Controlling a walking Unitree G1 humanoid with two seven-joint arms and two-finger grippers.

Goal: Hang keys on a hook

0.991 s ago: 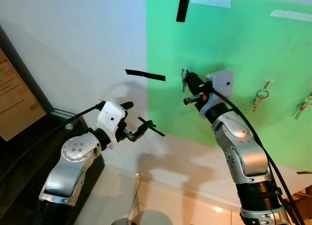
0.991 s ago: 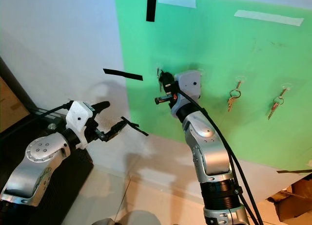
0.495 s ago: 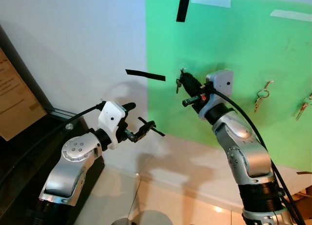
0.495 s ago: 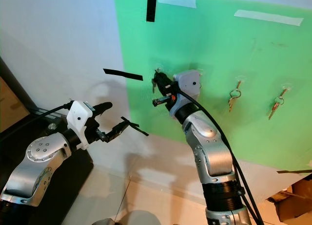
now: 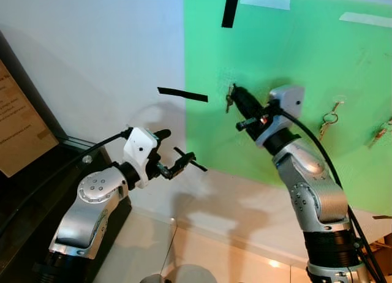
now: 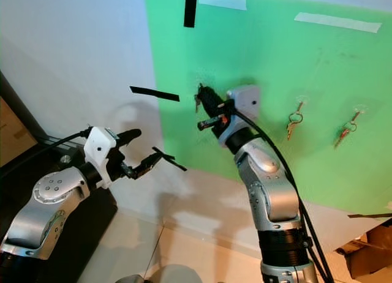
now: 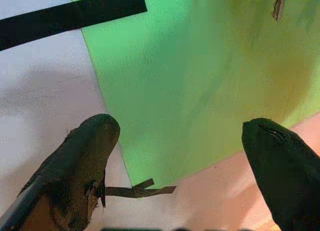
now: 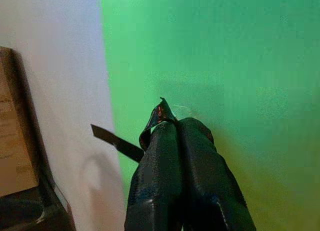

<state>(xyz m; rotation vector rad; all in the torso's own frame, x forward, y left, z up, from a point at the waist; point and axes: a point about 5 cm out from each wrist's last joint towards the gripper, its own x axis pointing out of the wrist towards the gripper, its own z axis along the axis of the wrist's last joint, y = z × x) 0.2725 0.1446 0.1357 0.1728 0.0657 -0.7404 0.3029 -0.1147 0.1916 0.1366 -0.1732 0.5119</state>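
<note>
Keys (image 5: 229,99) pinched at right hand (image 5: 234,97) fingertips, against green board (image 5: 294,56), left hand (image 5: 184,162) spread apart

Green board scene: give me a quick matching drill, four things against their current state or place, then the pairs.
Things:
1. right gripper
2. left gripper
3. black tape strip
4. two key sets

States:
A. open, holding nothing, low in front of the white wall
B. hanging at the green board's right side
C. shut on keys, at the board
D. stuck across the white wall and board edge

Pairs: 1-C, 2-A, 3-D, 4-B
</note>
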